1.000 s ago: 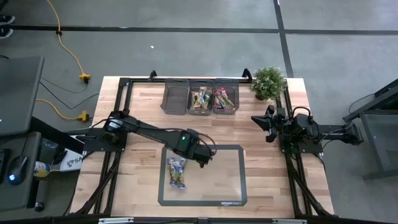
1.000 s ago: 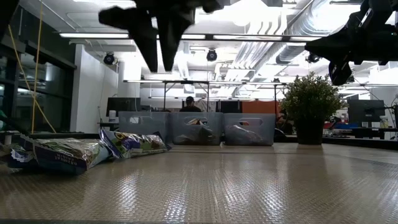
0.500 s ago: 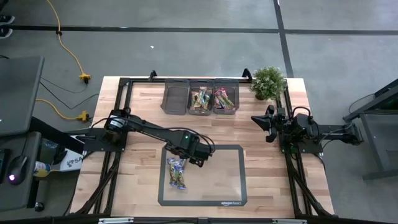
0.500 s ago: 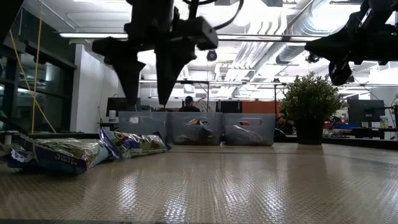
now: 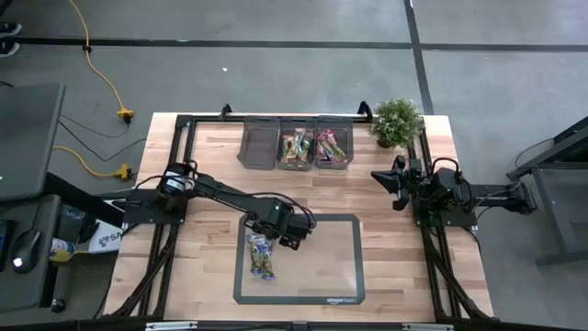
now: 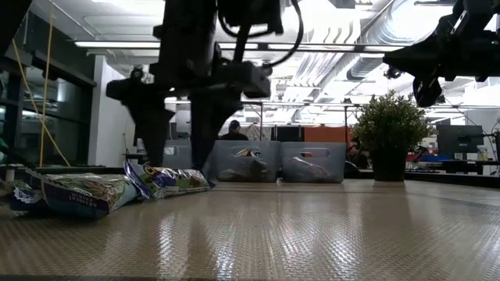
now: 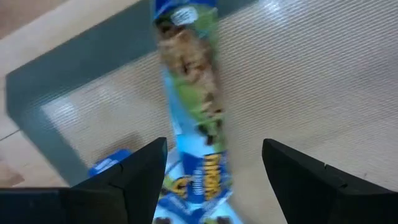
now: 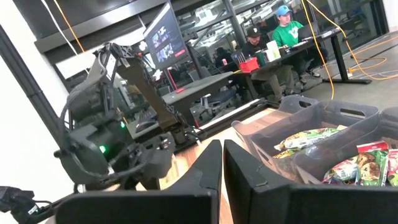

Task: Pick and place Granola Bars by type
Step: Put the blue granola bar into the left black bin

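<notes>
Most of the sorting is looking done. At the far edge of the table three dark grey bins [image 5: 295, 145] are sitting in a row: the middle one is holding green and tan Granola Bars [image 5: 296, 147], the right one is holding pink and red bars [image 5: 332, 146], and the left one is looking empty from above. What is left is a small heap of blue bars [image 5: 261, 255] lying on the left part of the grey mat [image 5: 342, 262] at the near side of the table; how many are in the heap is hard to tell from these views, perhaps two or three.

The left gripper [image 5: 292, 236] is hanging low over the mat just right of that heap, its fingers [image 7: 134, 177] standing wide apart and holding nothing, with one blue bar [image 7: 193, 118] lying between them in the left wrist view. By my reading it is lining up to take this bar, which would belong in the empty left bin.

The right gripper [image 5: 391, 184] is waiting off the mat at the right of the table, near the potted plant [image 5: 396, 120], its fingers pressed together on nothing.
</notes>
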Controlling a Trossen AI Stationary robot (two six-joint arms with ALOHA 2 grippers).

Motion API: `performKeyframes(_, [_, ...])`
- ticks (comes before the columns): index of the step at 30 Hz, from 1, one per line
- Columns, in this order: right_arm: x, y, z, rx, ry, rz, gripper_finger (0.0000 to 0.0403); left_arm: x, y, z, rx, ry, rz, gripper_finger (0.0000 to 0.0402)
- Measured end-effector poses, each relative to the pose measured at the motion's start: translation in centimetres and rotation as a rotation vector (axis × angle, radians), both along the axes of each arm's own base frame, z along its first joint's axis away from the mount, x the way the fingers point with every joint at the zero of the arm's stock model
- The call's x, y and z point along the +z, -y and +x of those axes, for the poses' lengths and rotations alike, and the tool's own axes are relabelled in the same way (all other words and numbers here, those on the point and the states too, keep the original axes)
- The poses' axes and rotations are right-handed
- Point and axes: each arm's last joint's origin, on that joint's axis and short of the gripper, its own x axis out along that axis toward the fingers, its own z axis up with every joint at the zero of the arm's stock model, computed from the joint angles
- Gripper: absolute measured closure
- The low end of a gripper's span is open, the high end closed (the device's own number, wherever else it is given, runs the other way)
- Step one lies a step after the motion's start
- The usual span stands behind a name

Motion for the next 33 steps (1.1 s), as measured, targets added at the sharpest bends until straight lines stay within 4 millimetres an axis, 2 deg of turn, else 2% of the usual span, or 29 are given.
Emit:
performKeyframes(14, [0.0,0.0,0.0,0.000,-0.003,0.000,0.0402,-3.0,0.2,0.7,-0.043,-0.077,-0.041,0.0140])
performKeyframes(19, [-0.1,0.0,0.1,0.000,-0.011,0.000,0.0402,-3.3,0.2,0.9,-0.051,-0.072,-0.057,0.0147])
performKeyframes(23, [-0.1,0.0,0.1,0.000,-0.018,0.000,0.0402,-3.3,0.3,0.9,-0.049,-0.070,-0.054,0.0177])
performKeyframes(33, [-0.1,0.0,0.1,0.000,-0.018,0.000,0.0402,-3.4,0.3,1.0,-0.054,-0.063,-0.056,0.0287])
